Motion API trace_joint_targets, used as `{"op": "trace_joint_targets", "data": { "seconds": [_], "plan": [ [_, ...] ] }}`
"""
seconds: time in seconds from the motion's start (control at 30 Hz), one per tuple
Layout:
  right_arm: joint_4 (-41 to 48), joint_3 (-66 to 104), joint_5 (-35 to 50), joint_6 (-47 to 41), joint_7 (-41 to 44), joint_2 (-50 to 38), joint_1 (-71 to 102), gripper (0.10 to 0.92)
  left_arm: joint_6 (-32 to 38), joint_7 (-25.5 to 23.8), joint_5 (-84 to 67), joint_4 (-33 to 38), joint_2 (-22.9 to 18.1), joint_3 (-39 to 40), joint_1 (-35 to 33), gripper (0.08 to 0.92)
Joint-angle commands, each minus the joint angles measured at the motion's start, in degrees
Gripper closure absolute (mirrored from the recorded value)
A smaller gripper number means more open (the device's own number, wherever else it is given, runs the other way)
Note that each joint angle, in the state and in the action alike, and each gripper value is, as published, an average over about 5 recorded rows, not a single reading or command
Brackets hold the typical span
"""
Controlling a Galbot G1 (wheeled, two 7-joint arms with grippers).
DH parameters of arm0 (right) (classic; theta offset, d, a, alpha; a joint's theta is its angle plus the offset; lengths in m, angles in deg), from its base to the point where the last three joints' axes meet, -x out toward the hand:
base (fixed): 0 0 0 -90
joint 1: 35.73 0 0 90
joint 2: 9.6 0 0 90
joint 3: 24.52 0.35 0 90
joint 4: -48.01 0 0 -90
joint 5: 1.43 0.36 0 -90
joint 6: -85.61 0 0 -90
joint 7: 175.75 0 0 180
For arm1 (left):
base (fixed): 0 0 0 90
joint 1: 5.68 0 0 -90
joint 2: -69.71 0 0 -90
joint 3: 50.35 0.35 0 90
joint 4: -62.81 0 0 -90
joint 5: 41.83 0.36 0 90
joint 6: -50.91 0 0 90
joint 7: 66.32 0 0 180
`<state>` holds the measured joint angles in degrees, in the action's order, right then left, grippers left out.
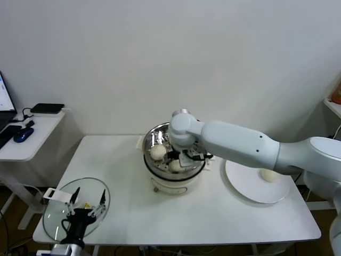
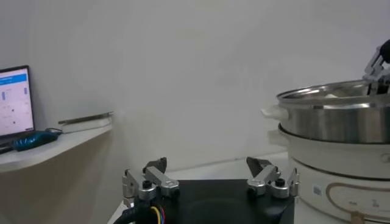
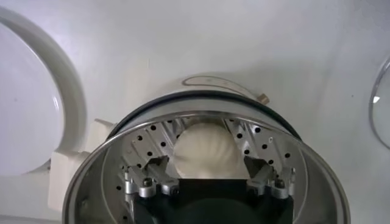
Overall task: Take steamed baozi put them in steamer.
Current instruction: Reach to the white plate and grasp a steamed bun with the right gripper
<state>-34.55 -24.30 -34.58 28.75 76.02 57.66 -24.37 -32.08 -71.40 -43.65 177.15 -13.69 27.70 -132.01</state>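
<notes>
White table seen from above, against a plain white wall; steamer at its centre, a shiny steel basket with a perforated floor on a white pot base; right gripper reaching down inside the basket, fingers spread wide apart, released, gripping nothing; bun lying on the basket floor between the spread fingertips, not touched by either; from the head view, two buns visible in the basket, one on the robot's left side, one toward the near rim beside the gripper; whether more lie under the arm cannot be told; white plate on the robot's right of the steamer, well apart, holding one more bun a little right of its centre; glass lid flat at the near left corner of the table; left gripper parked above that lid, fingers open, empty; side desk farther left with a blue mouse and a dark flat device.
</notes>
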Motion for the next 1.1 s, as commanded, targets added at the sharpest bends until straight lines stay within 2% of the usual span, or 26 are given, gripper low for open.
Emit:
{"op": "trace_joint_targets", "data": {
  "seconds": [0.03, 0.23, 0.53, 0.63, 0.87, 1.1],
  "plan": [
    [0.6, 0.0, 6.6, 0.9, 0.9, -0.9, -5.1, 0.202, 0.0, 0.0, 0.1, 0.0, 0.0, 0.1, -0.1, 0.177],
    [1.4, -1.8, 16.8, -2.6, 1.4, -4.7, -12.6, 0.203, -0.1, 0.0, 0.2, 0.6, 0.0, 0.3, 0.1, 0.177],
    [6.2, -18.2, 49.2, -28.5, -2.5, -16.9, -26.8, 0.203, 0.4, 0.8, 0.2, 1.3, 0.3, 0.7, 0.4, 0.177],
    [9.7, -21.0, 56.5, -34.8, -3.9, -20.3, -27.8, 0.203, 0.5, 1.2, 0.3, 1.7, 0.1, 1.0, 0.9, 0.177],
    [13.9, -24.2, 57.8, -41.9, -5.2, -29.9, -24.9, 0.203, 1.0, 1.0, 0.3, 2.0, 0.4, 1.4, 0.9, 0.177],
    [17.9, -11.3, 46.9, -42.5, -5.9, -36.4, -8.6, 0.203, 0.8, 0.7, 0.1, 2.9, 0.5, 1.6, 0.4, 0.177]
  ]
}}
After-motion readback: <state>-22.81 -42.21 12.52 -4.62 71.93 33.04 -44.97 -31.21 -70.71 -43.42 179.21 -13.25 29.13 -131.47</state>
